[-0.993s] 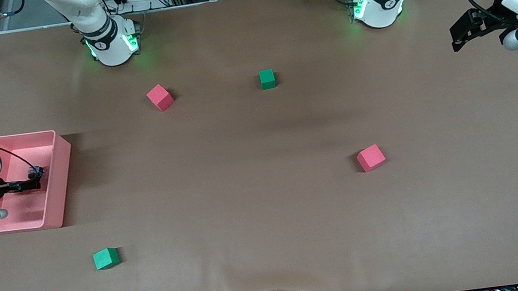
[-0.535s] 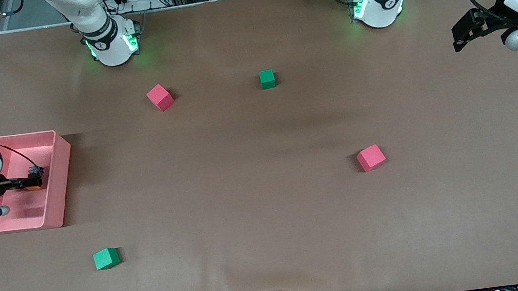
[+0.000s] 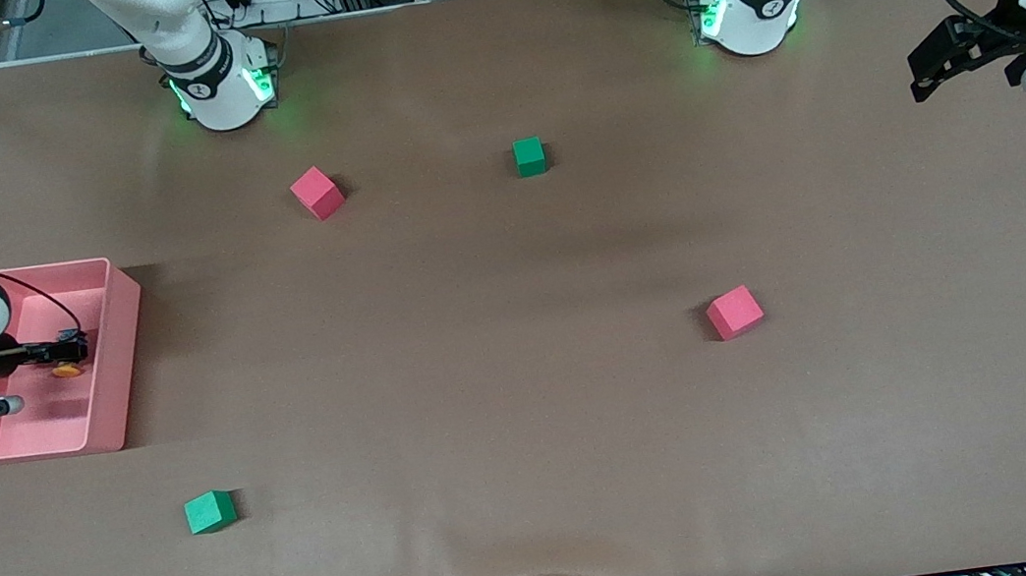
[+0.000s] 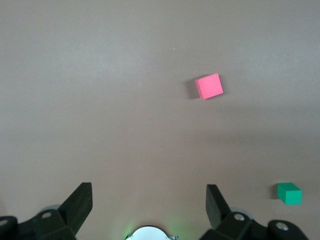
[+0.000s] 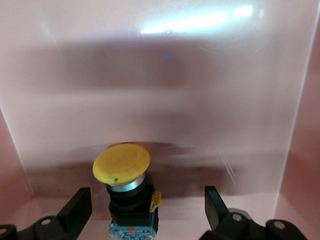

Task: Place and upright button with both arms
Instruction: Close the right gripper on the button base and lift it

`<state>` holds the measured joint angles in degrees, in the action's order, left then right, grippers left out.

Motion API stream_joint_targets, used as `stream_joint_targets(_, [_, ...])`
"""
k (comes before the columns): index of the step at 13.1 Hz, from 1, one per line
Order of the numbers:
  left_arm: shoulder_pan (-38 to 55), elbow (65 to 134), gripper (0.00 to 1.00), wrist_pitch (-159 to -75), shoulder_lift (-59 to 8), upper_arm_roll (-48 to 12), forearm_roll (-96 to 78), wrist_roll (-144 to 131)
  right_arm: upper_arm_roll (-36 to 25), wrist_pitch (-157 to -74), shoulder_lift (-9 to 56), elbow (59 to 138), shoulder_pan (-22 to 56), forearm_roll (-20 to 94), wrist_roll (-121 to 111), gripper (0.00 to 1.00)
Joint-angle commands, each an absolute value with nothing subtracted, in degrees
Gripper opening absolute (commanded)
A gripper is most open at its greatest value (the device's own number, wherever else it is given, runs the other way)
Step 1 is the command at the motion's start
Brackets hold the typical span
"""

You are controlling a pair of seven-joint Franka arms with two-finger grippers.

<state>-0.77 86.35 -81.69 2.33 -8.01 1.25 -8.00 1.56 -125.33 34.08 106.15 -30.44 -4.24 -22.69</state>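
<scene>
Front view: the right gripper point(image 3: 58, 352) is seen low inside the pink bin point(image 3: 121, 351) at the right arm's end of the table, jaws spread, with the button point(image 3: 69, 367) lying in the bin just beside the fingertips and not held. The left gripper point(image 3: 939, 63) is parked in the air over the left arm's end of the table, waiting, jaws spread on nothing. Red and green cubes are scattered on the brown table point(image 3: 531, 424), well apart from the bin.

Left wrist view: only spread fingers point(image 4: 80, 202), bare table, a red cube point(image 4: 209, 86) and a green cube point(image 4: 289, 193) are shown.

Right wrist view: the button point(image 5: 125, 187) is seen between the spread fingers point(image 5: 77, 210) but off-centre, close to one finger, its yellow-orange cap point(image 5: 121, 162) tilted. Risk is judged here: an off-centre close may push the button sideways or pinch the rounded cap, so it may slip or flip. A finger catching the bin wall is also possible, given the tight corner.
</scene>
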Motion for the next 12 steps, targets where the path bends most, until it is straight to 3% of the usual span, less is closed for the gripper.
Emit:
stream_joint_targets(1, [-0.97,84.38,1.00,-81.74,1.93,-8.26,2.11,-8.17,2.81,-126.74,31.73,109.07,-32.34,-3.87,-23.99,1.00])
stream_joint_targets(5, [-0.97,84.37,1.00,-81.74,1.67,-8.35,1.85,-8.17,2.81,-128.23,32.34,109.16,-32.34,-3.87,-24.08,1.00])
stream_joint_targets(6, [-0.71,84.37,1.00,-81.74,1.50,-8.35,1.85,-8.35,2.81,-128.23,32.34,109.25,-32.34,-3.87,-24.08,0.93])
stream_joint_targets(7, [-0.62,84.37,1.00,-81.74,1.23,-8.35,1.93,-8.52,2.81,-128.23,32.34,109.51,-32.34,-3.87,-24.08,0.68])
stream_joint_targets(8, [-0.53,84.37,1.00,-81.74,1.14,-8.35,2.02,-8.53,2.81,-128.49,32.43,109.51,-32.34,-3.87,-24.08,0.35])
stream_joint_targets(9, [-0.61,84.37,1.00,-81.74,1.14,-8.35,1.85,-8.53,2.81,-128.76,32.43,109.51,-32.17,-3.87,-24.08,0.12])
stream_joint_targets(10, [-0.70,84.37,1.00,-81.74,1.14,-8.44,1.58,-8.53,2.81,-128.67,32.43,109.51,-32.17,-3.87,-24.08,0.00])
stream_joint_targets(12, [-0.70,84.46,1.00,-81.74,1.14,-8.44,1.32,-8.53,2.81,-128.41,32.34,109.34,-32.08,-3.87,-24.17,0.00])
